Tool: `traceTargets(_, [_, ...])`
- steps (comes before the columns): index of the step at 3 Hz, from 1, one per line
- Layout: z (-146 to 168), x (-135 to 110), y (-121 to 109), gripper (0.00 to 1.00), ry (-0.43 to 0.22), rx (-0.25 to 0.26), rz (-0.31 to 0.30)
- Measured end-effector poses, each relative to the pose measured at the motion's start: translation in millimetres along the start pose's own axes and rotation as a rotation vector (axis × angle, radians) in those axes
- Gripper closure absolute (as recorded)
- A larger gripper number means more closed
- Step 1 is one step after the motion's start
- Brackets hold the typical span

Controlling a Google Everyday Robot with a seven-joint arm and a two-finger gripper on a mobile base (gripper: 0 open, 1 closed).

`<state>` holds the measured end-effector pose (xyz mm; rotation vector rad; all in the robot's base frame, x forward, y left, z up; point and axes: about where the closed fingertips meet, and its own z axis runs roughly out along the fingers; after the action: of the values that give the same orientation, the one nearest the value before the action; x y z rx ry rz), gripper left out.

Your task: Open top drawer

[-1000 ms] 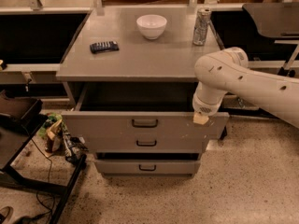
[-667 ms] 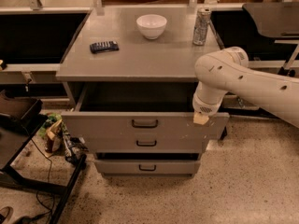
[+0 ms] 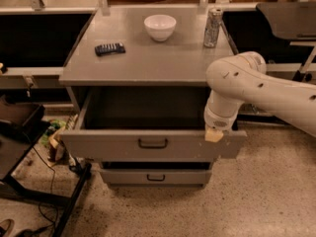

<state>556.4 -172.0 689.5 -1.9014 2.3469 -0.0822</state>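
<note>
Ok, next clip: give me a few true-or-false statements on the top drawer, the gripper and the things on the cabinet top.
1. The top drawer is pulled out, with its box open to view. True.
2. The gripper is on the drawer's black handle. False: it is at the right end of the drawer front's top edge, apart from the handle.
3. A white bowl sits on the cabinet top. True.
4. The can lies inside the open drawer. False: it stands upright on the cabinet top, right of the bowl.
5. The flat black object lies left of the bowl. True.
</note>
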Motion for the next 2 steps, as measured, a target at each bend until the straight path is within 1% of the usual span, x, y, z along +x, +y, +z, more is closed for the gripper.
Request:
traceTargets(1, [-9.7, 2.9, 29.0, 1.00, 0.002, -0.044, -0.047])
traceTargets(2, [-9.8, 2.9, 29.3, 1.00, 0.002, -0.044, -0.047])
